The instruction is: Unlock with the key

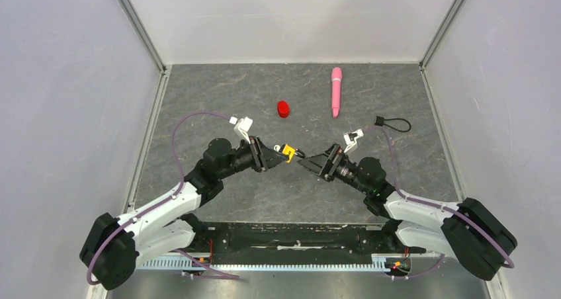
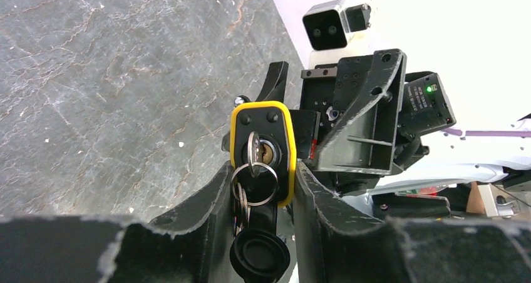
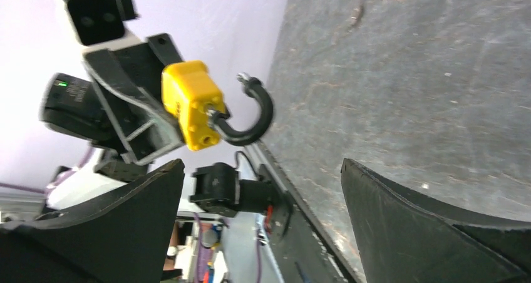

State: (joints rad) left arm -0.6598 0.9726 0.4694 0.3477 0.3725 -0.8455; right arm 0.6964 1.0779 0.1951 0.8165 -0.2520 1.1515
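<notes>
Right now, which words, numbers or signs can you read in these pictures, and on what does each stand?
No text can be read.
Small print on the right arm's wrist housing, beside its green light: too small to read.
Small print on the left arm's wrist housing: blurred.
The yellow padlock shows no lettering.

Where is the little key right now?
In the left wrist view, the key sits in the keyhole of the yellow padlock, which the left jaws hold near the table's middle.
</notes>
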